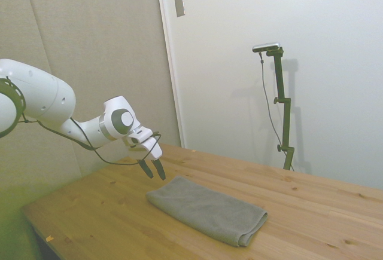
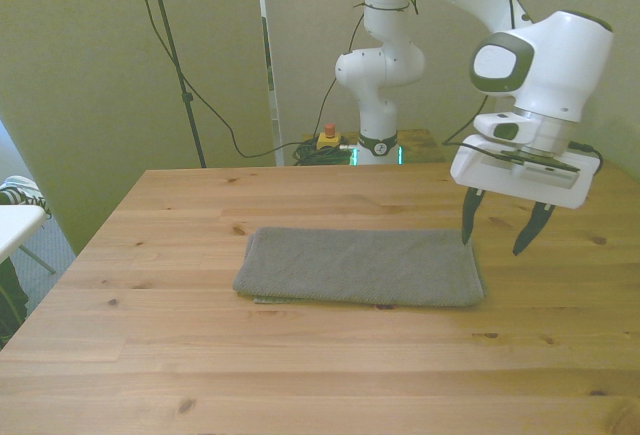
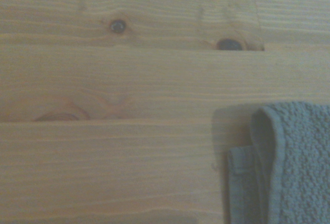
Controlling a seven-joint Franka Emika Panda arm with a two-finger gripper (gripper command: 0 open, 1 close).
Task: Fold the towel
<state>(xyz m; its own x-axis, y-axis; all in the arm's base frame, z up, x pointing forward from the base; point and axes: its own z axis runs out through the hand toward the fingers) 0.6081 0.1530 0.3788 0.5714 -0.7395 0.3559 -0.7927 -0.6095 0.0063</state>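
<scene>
The grey-olive towel [image 2: 360, 267] lies flat on the wooden table as a long layered strip, also seen in the side view [image 1: 206, 209]. My gripper [image 2: 498, 230] hovers just above the table at the towel's end on the front view's right, its dark fingers spread open with nothing between them. In the side view the gripper [image 1: 152, 168] hangs by the towel's far-left end without touching it. The wrist view shows a stacked corner of the towel [image 3: 289, 167] with its folded edges on bare wood.
The wooden table [image 2: 300, 375] stretches wide around the towel. A white surface edge [image 2: 15, 225] sits off the table at the front view's left. Cables and a yellow-red button box [image 2: 327, 138] lie behind the far edge.
</scene>
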